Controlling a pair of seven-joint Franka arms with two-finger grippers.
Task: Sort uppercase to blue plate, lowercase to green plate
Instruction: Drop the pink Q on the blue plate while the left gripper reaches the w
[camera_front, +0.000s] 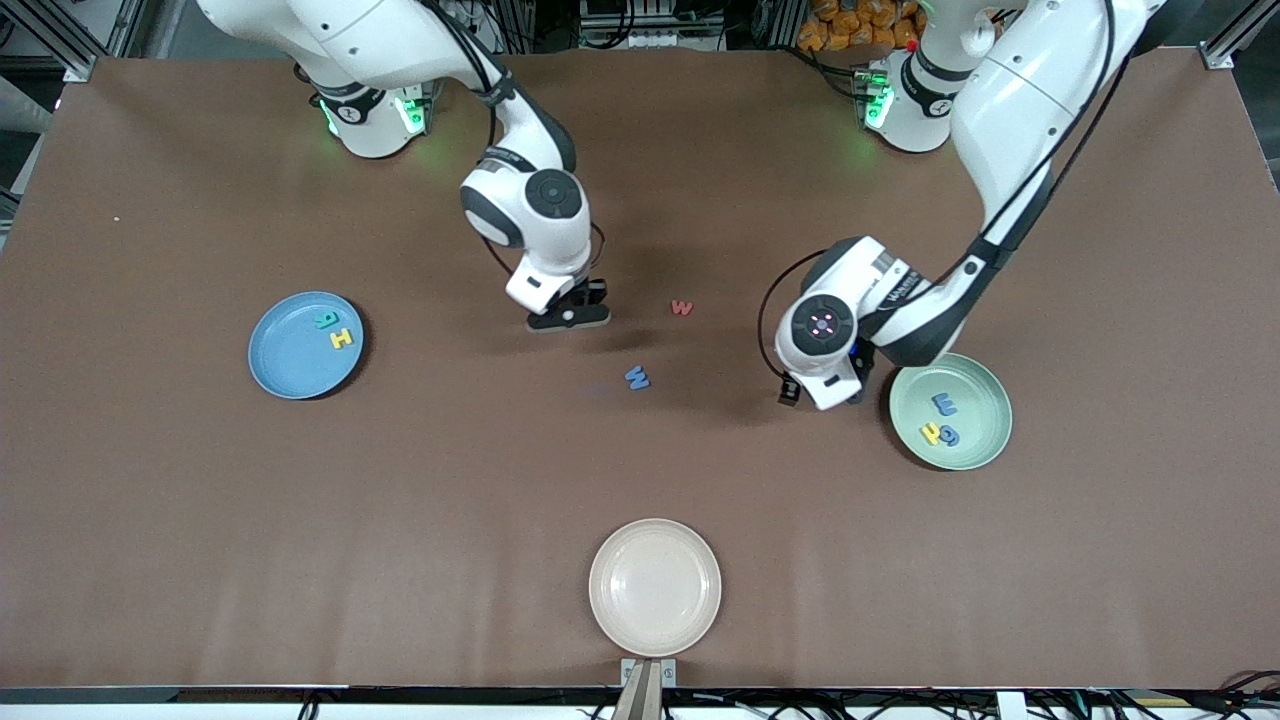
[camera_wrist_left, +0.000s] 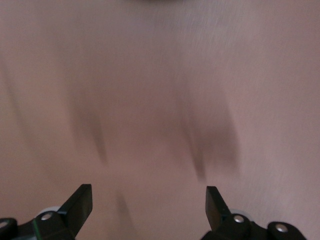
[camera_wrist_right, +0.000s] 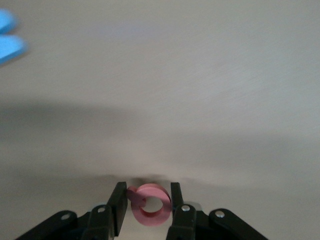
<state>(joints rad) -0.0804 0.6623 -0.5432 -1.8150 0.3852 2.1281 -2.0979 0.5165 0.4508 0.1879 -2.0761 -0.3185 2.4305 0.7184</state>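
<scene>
My right gripper (camera_wrist_right: 146, 200) is clenched on the red Q (camera_wrist_right: 149, 204), pinched edgewise between both fingers, over bare table in the middle, near the blue W (camera_front: 637, 377) and the red w (camera_front: 682, 307). My left gripper (camera_wrist_left: 149, 207) hangs with its fingers spread wide and nothing between them, over the table just beside the green plate (camera_front: 985, 448); that arm is moving toward the red w.

The blue plate (camera_front: 290, 365) sits toward the right arm's end and already holds the green R (camera_front: 326, 320) and the yellow H (camera_front: 342, 338). The green plate holds the blue E-like letter (camera_front: 944, 403), the yellow h (camera_front: 931, 433) and the blue g (camera_front: 950, 436). The cream plate (camera_front: 655, 588), nearest the camera, holds nothing.

My worry is the Q itself. It is thin, soft foam held by its rim, so I judge it could twist or squirt out of the pinch if I swing fast on the way to the blue plate. If I let go too high, it may bounce or roll off the shallow rim. If I come in low, I could knock the R and H out. The two loose letters look alike in shape; only colour tells them apart, so a mix-up there would put one on the wrong plate. They also lie between my two arms, so reaching for both at once risks a clash.
</scene>
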